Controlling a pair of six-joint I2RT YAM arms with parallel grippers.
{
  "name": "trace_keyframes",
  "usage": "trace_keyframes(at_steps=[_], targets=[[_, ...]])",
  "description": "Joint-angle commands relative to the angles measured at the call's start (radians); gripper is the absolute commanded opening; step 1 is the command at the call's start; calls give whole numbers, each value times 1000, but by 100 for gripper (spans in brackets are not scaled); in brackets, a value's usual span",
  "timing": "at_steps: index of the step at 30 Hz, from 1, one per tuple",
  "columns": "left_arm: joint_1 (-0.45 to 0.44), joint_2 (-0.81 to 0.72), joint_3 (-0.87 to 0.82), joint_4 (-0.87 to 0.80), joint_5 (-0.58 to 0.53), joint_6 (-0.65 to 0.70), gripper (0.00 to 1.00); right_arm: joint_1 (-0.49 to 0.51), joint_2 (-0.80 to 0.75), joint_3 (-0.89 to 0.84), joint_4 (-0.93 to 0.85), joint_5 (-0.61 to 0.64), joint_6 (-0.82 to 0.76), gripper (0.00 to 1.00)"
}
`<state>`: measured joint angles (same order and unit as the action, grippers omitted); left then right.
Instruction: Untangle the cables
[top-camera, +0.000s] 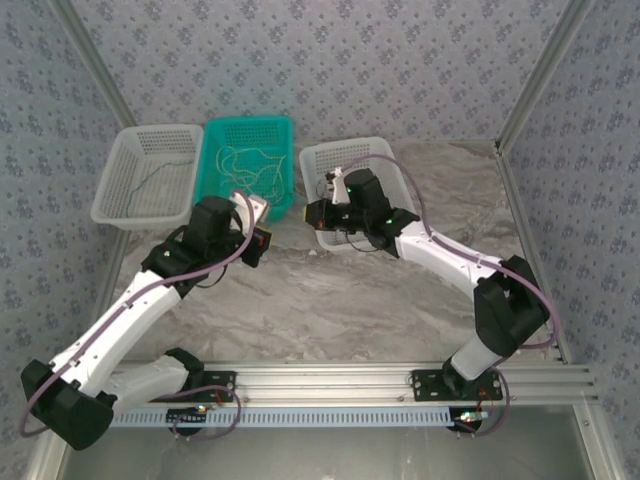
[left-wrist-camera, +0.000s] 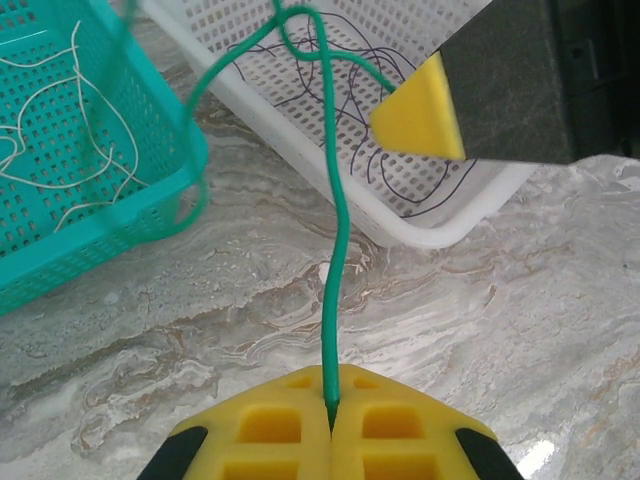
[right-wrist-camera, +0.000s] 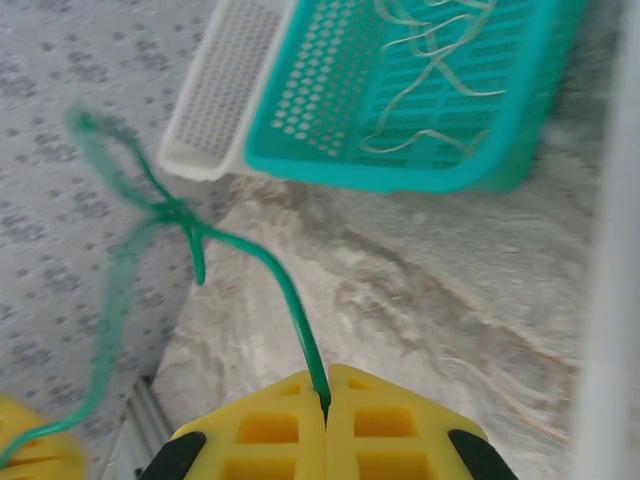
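A green cable (left-wrist-camera: 336, 290) stretches between my two grippers above the marble table. My left gripper (left-wrist-camera: 330, 408) is shut on one end of it, the cable rising from between the closed yellow fingertips. My right gripper (right-wrist-camera: 324, 398) is shut on the other end, and a knot with a loop (right-wrist-camera: 178, 214) sits partway along the cable. In the top view the left gripper (top-camera: 262, 240) and right gripper (top-camera: 318, 212) face each other, close together. Dark cables (left-wrist-camera: 385, 165) lie in the right white basket (left-wrist-camera: 450, 215). Cream cables (left-wrist-camera: 60, 120) lie in the teal basket (left-wrist-camera: 90, 240).
Three baskets stand in a row at the back: a white one (top-camera: 155, 131) on the left holding a thin green strand, the teal one (top-camera: 248, 123) in the middle, another white one (top-camera: 345, 145) under the right arm. Patterned walls close in the table.
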<state>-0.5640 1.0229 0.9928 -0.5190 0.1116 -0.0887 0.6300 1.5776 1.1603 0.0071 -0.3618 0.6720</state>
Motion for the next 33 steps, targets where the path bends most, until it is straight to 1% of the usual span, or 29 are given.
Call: trace_keyframes(at_steps=[1, 3, 5, 6, 9, 13, 15, 16, 17, 18, 20, 22, 24, 25, 26, 27, 28, 29, 30, 32, 33], targets=[[54, -53, 31, 2, -9, -53, 0, -90, -53, -29, -107, 170, -35, 0], [133, -80, 45, -16, 7, -99, 0, -149, -88, -60, -143, 231, -34, 0], [211, -105, 47, -30, 30, -139, 0, -203, -120, -90, -159, 265, -34, 0], [257, -119, 44, -35, 46, -159, 0, -222, -136, -102, -176, 289, -67, 0], [359, -146, 26, -34, 103, -210, 0, -258, -171, -125, -210, 331, -86, 0], [431, -153, 11, -25, 127, -267, 0, -267, -214, -150, -230, 381, -97, 0], [463, -148, 10, -39, 93, -295, 0, -274, -232, -159, -238, 399, -88, 0], [484, -143, 12, -64, 59, -314, 0, -279, -242, -168, -233, 401, -77, 0], [503, -133, 22, -99, -2, -335, 0, -282, -254, -179, -219, 382, -64, 0], [517, -124, 30, -126, -37, -343, 0, -283, -266, -189, -194, 354, -58, 0], [526, -116, 37, -140, -63, -351, 0, -264, -287, -192, -169, 328, -57, 0], [526, -118, 31, -95, -25, -352, 0, -230, -299, -190, -118, 270, -81, 0], [525, -109, 34, -27, 27, -365, 0, -183, -298, -166, -66, 181, -106, 1], [526, -102, 36, 4, 34, -369, 0, -163, -293, -149, -52, 140, -117, 10], [524, -91, 46, 35, 31, -369, 0, -143, -289, -125, -40, 96, -127, 25], [526, -74, 63, 53, 11, -361, 0, -125, -286, -105, -33, 69, -141, 43], [527, -59, 85, 59, -16, -348, 0, -113, -288, -88, -33, 60, -153, 57], [526, -38, 112, 61, -61, -332, 0, -102, -291, -70, -44, 64, -166, 67], [527, -19, 140, 66, -106, -314, 0, -96, -299, -59, -53, 68, -177, 73], [529, 14, 181, 94, -205, -275, 0, -96, -319, -59, -59, 71, -191, 79], [533, 34, 201, 106, -260, -259, 0, -96, -334, -64, -58, 69, -196, 84]])
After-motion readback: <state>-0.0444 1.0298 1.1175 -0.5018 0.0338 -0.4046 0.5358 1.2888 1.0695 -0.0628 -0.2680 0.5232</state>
